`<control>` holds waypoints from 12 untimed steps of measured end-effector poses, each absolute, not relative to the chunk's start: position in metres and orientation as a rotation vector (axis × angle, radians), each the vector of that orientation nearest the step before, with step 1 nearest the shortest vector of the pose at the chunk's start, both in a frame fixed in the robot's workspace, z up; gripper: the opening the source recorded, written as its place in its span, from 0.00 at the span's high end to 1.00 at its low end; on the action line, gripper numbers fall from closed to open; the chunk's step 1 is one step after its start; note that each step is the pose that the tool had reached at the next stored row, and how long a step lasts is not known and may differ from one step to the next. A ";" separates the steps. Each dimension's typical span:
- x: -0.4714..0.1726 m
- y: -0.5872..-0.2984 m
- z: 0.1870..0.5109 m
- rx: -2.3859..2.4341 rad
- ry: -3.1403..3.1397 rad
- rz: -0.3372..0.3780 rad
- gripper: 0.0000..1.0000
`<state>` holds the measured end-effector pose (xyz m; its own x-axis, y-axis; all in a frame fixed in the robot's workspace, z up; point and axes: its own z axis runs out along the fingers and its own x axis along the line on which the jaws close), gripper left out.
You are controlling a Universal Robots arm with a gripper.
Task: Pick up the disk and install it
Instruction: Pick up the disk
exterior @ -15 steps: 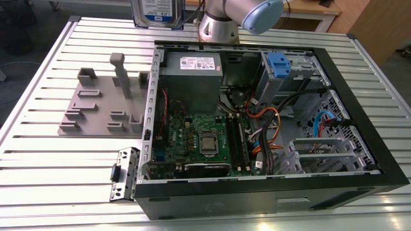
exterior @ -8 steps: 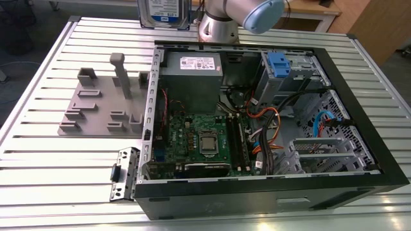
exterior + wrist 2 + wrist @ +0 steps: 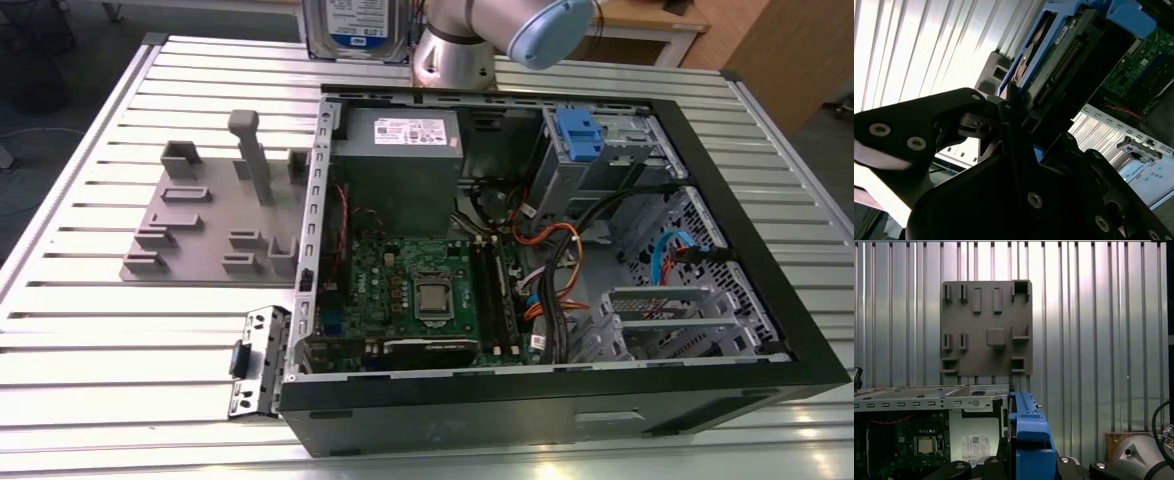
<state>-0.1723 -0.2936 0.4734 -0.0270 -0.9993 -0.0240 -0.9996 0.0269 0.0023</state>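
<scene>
Hard to make out in full: the disk, upright in the air behind the open computer case as the exterior view sees it, cut off at the top there, with the black gripper clamped on its blue bracket in the second wrist view. Open ribbed table around the case, with a grey holder plate on the exterior view's left. Crowding the case's inside: a grey metal box, a green circuit board, loose cables and a blue clip.
</scene>
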 end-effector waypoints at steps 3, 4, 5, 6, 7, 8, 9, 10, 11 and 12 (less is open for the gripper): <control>-0.165 -0.294 0.473 -2.180 2.240 0.029 0.64; -0.162 -0.294 0.473 -2.180 2.240 0.029 0.64; -0.159 -0.294 0.473 -2.180 2.240 0.029 0.64; -0.157 -0.295 0.473 -2.180 2.240 0.029 0.64; -0.155 -0.295 0.473 -2.180 2.240 0.029 0.64; -0.153 -0.296 0.473 -2.180 2.240 0.029 0.64; -0.151 -0.297 0.473 -2.180 2.240 0.029 0.64; -0.150 -0.299 0.473 -2.180 2.240 0.029 0.64; -0.148 -0.300 0.473 -2.180 2.240 0.029 0.64; -0.147 -0.301 0.473 -2.180 2.240 0.029 0.64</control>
